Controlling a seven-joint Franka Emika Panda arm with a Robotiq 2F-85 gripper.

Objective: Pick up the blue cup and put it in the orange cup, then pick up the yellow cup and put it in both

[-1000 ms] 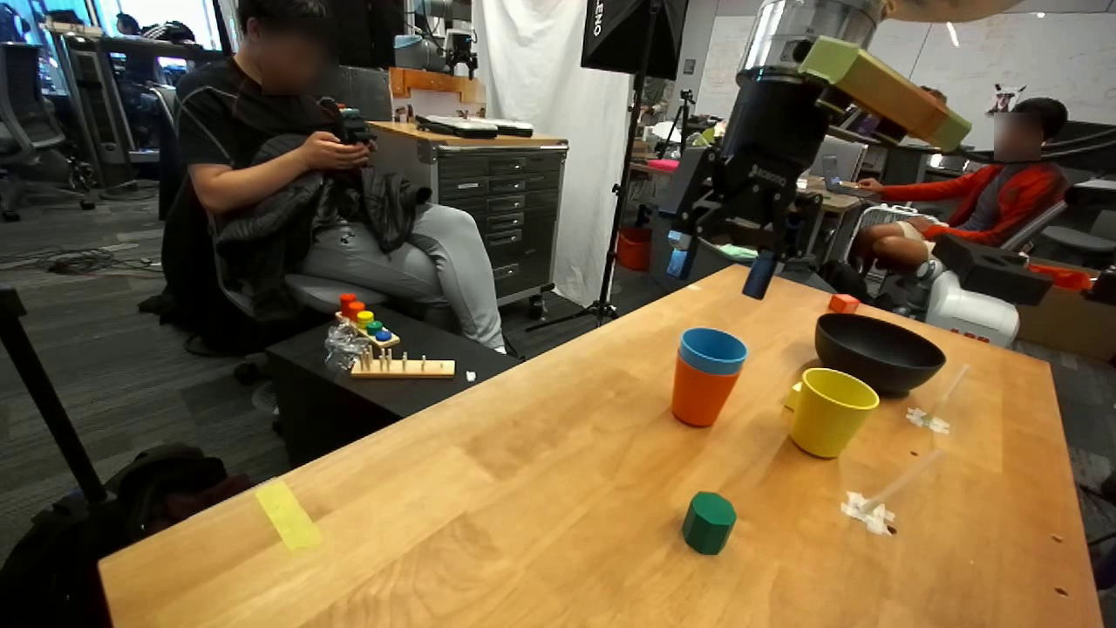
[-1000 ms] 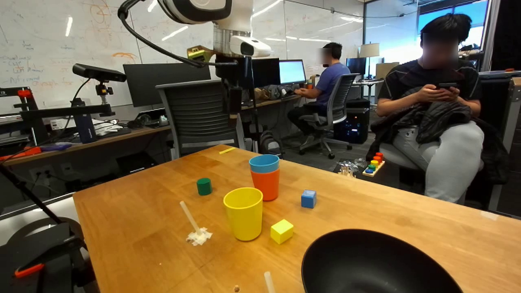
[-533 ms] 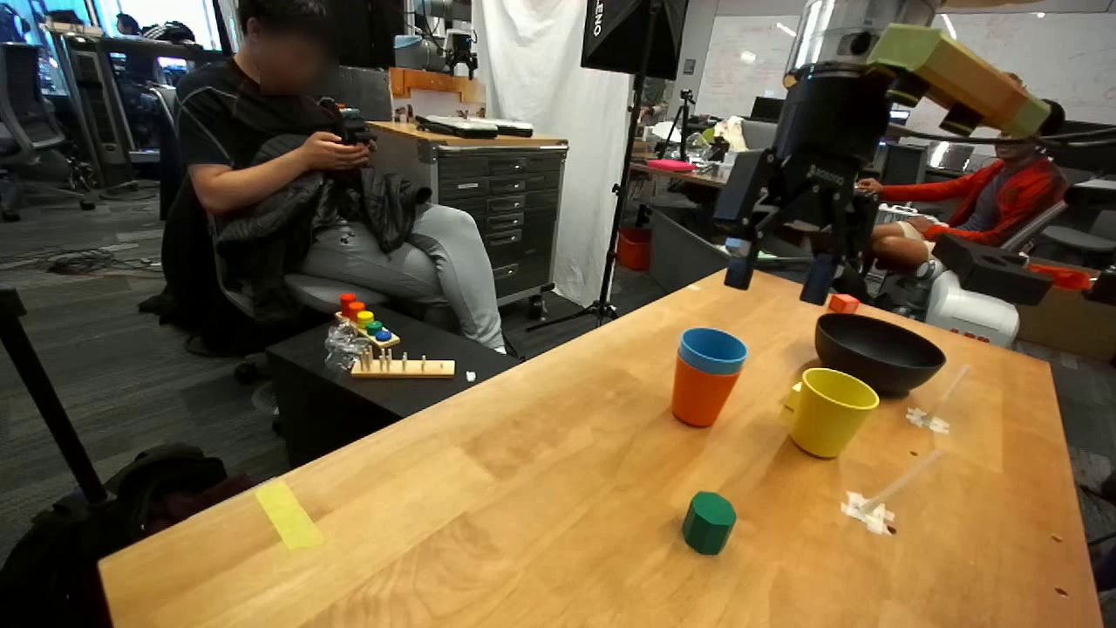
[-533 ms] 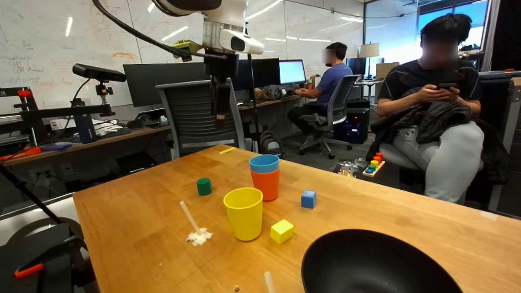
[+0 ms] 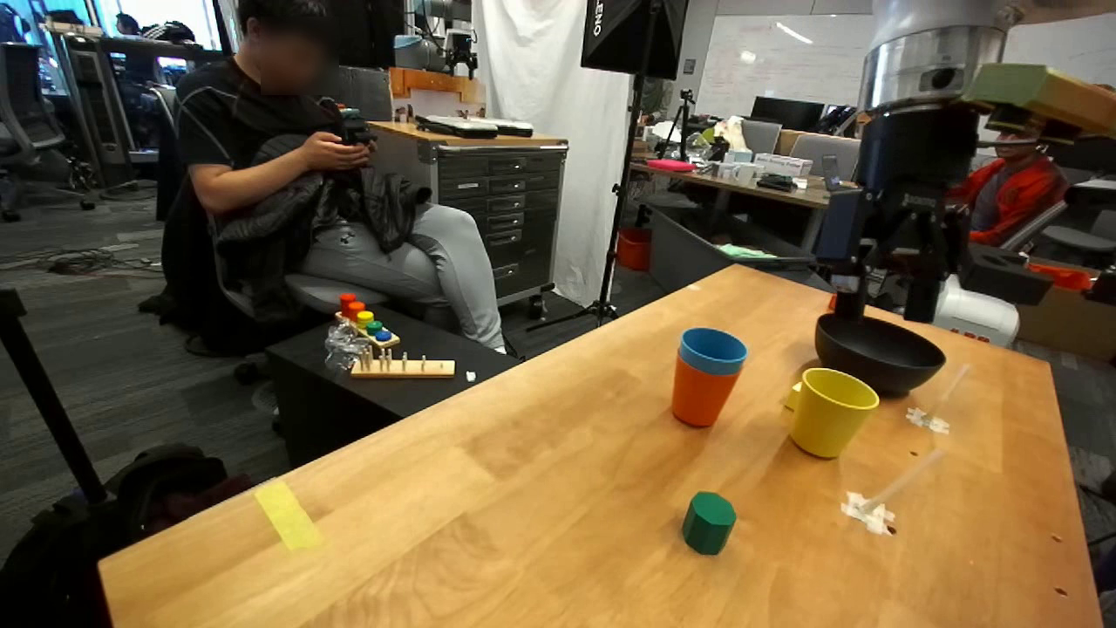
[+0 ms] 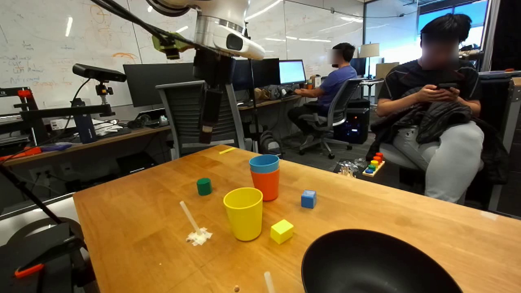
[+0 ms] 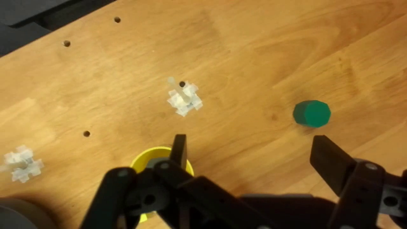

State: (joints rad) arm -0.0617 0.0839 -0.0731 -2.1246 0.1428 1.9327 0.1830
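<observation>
Toward the lower right of an exterior view, the yellow plastic cup (image 5: 833,414) stands upright, and to its left in the frame the blue plastic cup (image 5: 712,351) sits nested in the orange plastic cup (image 5: 704,399). Along the bottom of the wrist view, the gripper (image 7: 249,144) has its jaws spread wide with nothing between them. Yellow plastic cup should prove light, smooth and slightly springy, so a gentle pinch across the rim, one finger inside, looks the surest hold against slipping

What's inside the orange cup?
The blue cup sits inside the orange cup, its upper part sticking out. Its lower part, and anything beneath it, is hidden by the orange wall.
</observation>
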